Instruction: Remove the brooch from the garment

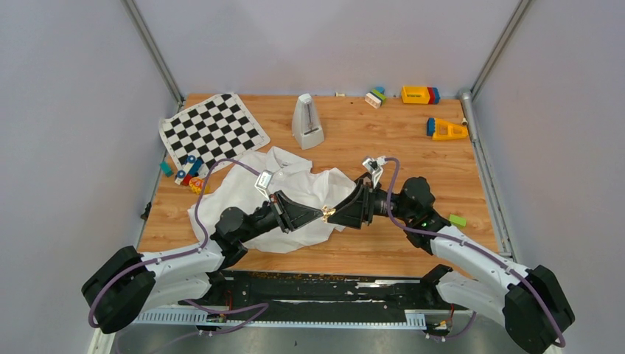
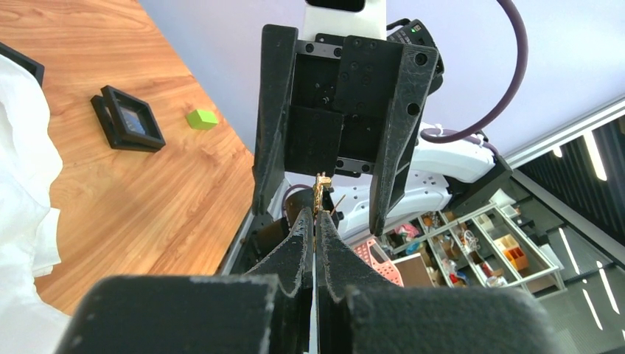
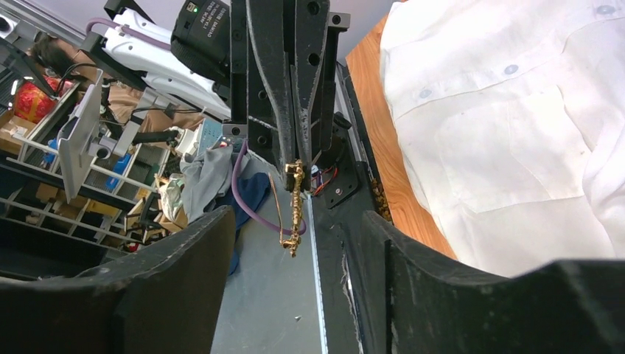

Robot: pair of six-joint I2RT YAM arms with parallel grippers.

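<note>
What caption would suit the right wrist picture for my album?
Left gripper pinches the gold brooch clear of the white shirt, facing the open right gripper.

Left pincer (image 2: 315,225) pinched, right pincer (image 3: 295,220) spread.

The brooch (image 1: 328,213) is a tiny, slender gold piece, knobbly along its length, with a thin pin standing off beside it. It is pinched at one end by the tightly closed tips of the left pincer (image 1: 323,214) and held in the air, touching no cloth. From above it sits over the shirt's (image 1: 309,184) 4 o'clock edge. The shirt is white, with a collar, small buttons and a chest pocket. It lies spread but rumpled on the tabletop, left of centre, its collar towards 12 o'clock and its near hem bunched towards 6 o'clock.
</note>
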